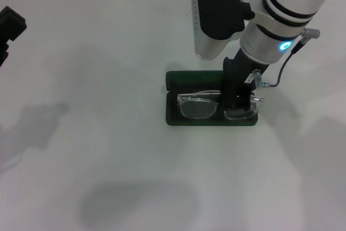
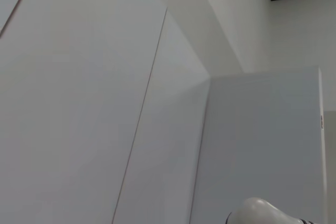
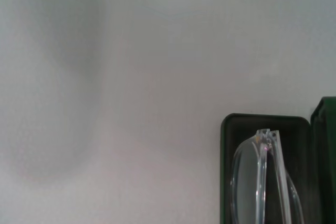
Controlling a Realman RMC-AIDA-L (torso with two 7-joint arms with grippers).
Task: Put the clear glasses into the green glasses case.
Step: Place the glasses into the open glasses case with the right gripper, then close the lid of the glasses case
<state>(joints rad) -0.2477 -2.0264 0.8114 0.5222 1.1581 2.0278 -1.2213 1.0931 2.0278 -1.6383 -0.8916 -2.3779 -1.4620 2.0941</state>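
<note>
The green glasses case [image 1: 172, 116] lies open in the middle of the white table, its lid [image 1: 189, 75] folded back toward the far side. The clear glasses [image 1: 197, 106] are just over the case, lenses side by side. My right gripper [image 1: 239, 103] holds them still and hides part of the frame. The right wrist view shows one end of the case [image 3: 262, 123] with the clear glasses [image 3: 269, 153] held over it. My left gripper [image 1: 8, 28] is parked at the far left edge, well away from the case.
The white table [image 1: 108, 160] spreads out around the case, with only soft shadows on it. A white wall runs along the far edge. The left wrist view shows mostly wall panels [image 2: 105, 103].
</note>
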